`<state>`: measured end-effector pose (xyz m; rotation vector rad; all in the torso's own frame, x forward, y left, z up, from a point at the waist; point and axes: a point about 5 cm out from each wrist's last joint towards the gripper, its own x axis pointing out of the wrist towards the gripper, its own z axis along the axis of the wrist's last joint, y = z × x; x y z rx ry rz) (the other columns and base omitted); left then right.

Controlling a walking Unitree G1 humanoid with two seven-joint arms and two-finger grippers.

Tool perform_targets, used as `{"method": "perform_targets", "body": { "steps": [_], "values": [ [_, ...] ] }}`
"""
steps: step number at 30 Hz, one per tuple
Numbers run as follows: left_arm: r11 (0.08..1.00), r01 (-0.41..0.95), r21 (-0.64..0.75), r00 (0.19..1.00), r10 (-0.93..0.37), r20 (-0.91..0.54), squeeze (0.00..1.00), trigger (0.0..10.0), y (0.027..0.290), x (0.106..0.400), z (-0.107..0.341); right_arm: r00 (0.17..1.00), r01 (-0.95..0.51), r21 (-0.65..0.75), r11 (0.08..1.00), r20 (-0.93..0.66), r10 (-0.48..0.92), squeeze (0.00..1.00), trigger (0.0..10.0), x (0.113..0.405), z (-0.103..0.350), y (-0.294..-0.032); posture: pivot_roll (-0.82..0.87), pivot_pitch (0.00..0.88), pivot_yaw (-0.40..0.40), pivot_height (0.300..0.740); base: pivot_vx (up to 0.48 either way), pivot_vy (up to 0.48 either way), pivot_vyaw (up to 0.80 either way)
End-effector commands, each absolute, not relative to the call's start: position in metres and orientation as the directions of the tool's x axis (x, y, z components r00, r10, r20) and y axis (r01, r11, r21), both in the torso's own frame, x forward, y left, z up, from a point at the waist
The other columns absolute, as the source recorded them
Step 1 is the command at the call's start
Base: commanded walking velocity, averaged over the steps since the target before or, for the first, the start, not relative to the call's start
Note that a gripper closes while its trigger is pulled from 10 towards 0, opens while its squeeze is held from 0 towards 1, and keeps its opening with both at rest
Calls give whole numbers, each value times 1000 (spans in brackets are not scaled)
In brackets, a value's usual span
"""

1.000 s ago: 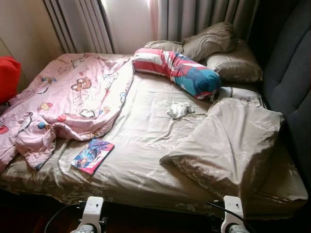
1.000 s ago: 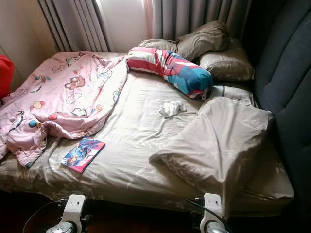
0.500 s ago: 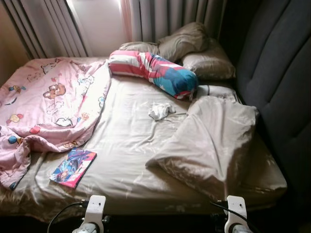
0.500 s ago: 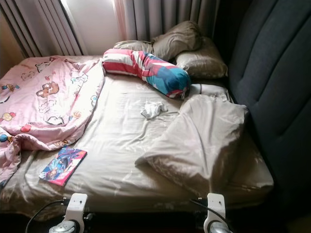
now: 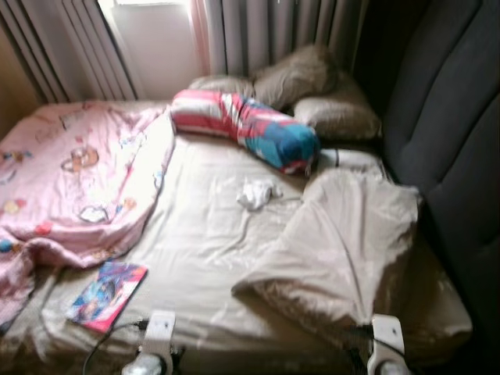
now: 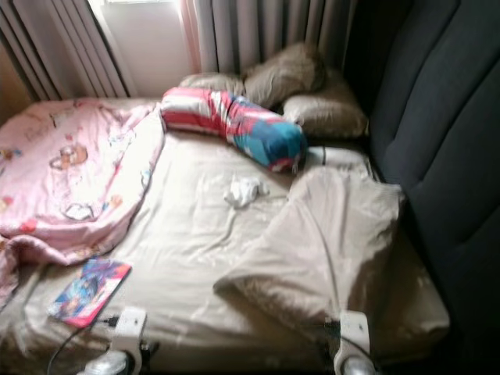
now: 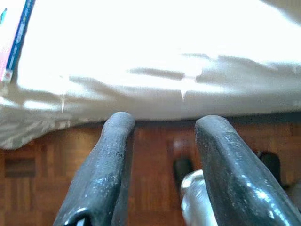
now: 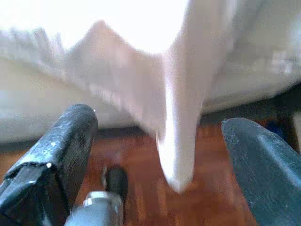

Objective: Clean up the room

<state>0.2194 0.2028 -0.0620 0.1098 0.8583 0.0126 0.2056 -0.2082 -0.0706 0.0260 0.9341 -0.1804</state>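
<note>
An unmade bed with a beige sheet lies before me. A pink cartoon blanket is crumpled over its left side. Near the front left edge lies a colourful book, whose corner also appears in the left wrist view. A small white cloth rests mid-bed. A red, white and blue bolster lies across the back. My left gripper is open and empty, low over the wood floor by the bed's edge. My right gripper is open, by a hanging corner of beige bedding.
A large beige pillow slumps at the front right. Several beige pillows are piled at the back. A dark padded headboard stands along the right side. Grey curtains hang behind. My white wrists sit at the bed's front edge.
The camera has swung right and moved closer to the bed, and the picture is now blurred. A red object at the far left has left the view. Nothing on the bed has moved.
</note>
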Motion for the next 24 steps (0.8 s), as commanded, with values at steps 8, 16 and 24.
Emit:
{"method": "perform_targets", "body": {
  "steps": [8,16,24],
  "values": [
    [993,11,122,642,86,-762,0,10000,214,210,-65,646,218,-25,976,-746,-163,0,10000,208,-69,-200,-56,20,30,740,0,0,0],
    [993,-10,119,664,96,-741,0,10000,215,210,-64,718,248,16,969,-674,-172,0,10000,212,-63,-200,-63,20,31,740,0,0,0],
    [990,-116,82,755,141,-640,0,10000,218,213,-57,813,220,-74,973,-536,-225,0,10000,229,-46,-208,-99,34,36,740,0,0,0]
  ]
}}
